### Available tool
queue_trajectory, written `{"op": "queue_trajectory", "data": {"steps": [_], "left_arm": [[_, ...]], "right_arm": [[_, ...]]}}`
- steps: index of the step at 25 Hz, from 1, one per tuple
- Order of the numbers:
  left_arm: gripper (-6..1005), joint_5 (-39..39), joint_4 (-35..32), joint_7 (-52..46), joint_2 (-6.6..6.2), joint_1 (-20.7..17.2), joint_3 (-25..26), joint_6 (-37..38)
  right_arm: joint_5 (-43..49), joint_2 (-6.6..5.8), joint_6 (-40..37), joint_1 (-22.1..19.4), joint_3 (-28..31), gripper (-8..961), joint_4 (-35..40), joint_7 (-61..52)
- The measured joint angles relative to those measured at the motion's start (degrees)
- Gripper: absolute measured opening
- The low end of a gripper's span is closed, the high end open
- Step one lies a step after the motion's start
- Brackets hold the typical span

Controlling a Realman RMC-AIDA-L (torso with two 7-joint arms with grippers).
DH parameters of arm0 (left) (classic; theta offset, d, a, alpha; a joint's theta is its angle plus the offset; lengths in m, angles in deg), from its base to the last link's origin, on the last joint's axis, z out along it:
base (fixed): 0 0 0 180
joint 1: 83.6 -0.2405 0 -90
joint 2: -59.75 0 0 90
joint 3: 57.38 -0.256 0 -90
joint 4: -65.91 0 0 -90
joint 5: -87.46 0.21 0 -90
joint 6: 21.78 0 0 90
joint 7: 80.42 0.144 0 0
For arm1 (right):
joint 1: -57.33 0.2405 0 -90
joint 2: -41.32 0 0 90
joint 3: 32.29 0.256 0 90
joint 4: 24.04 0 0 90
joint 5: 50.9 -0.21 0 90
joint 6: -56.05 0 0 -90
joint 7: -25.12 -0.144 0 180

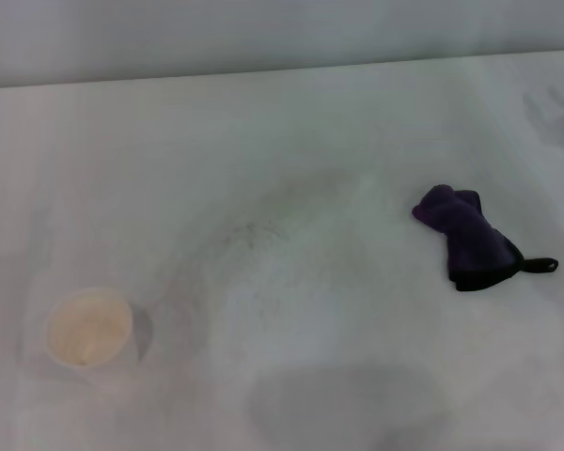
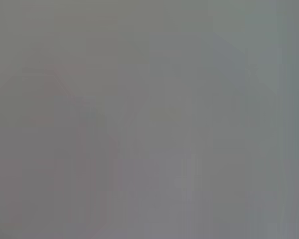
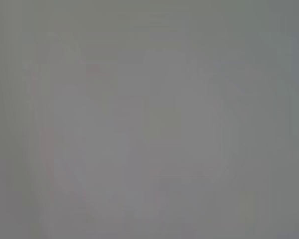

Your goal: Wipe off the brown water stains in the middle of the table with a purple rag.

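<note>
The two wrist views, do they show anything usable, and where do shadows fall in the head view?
Left and right wrist views: flat grey blur, nothing recognizable. Head view: soft but readable; a broad faint shadow lies on the table near its front edge, and the cup casts a small shadow toward the purple rag.

We see a white table flecked with faint grey speckles, a dark purple rag trimmed black at three o'clock, and a white cup, tan inside, at eight.
</note>
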Motion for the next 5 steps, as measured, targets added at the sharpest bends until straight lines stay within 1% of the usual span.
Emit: {"op": "queue_trajectory", "data": {"steps": [5], "left_arm": [[861,-2.01,1.67,0.18,0.10,0.44,-0.05,0.58]], "right_arm": [[-11.51,-0.09,6.18,-1.26,3.58,445,-9.89,19.06]]}}
